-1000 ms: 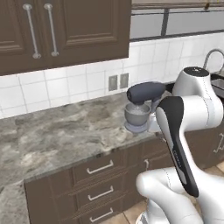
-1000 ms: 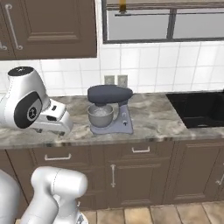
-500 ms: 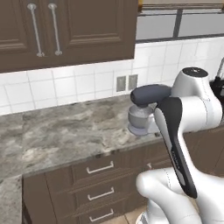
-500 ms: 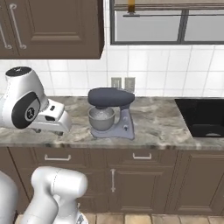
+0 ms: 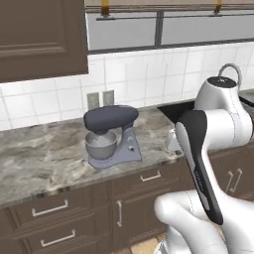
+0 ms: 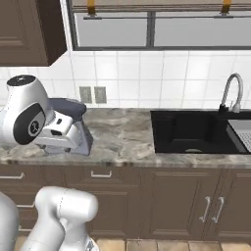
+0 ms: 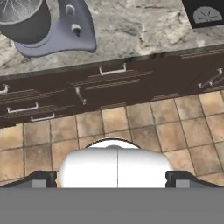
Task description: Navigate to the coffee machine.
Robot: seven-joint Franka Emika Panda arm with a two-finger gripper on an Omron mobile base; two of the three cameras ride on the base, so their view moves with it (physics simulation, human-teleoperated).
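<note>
I am seeing a grey stand mixer [image 5: 110, 136] sitting on the marble counter [image 5: 39, 158], with a black sink [image 6: 191, 130] lying to its right. The jaws are standing wide apart over the floor tiles [image 7: 131, 122]; I cannot tell where the coffee machine is.

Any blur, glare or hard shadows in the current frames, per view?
Left base view: sharp, flat even light, a soft shadow under the mixer, no glare on the counter. Right base view: equally crisp; the sink reads as near-solid black with little detail. Hand view: in focus edge to edge, with cabinet fronts dark but handles legible.
</note>
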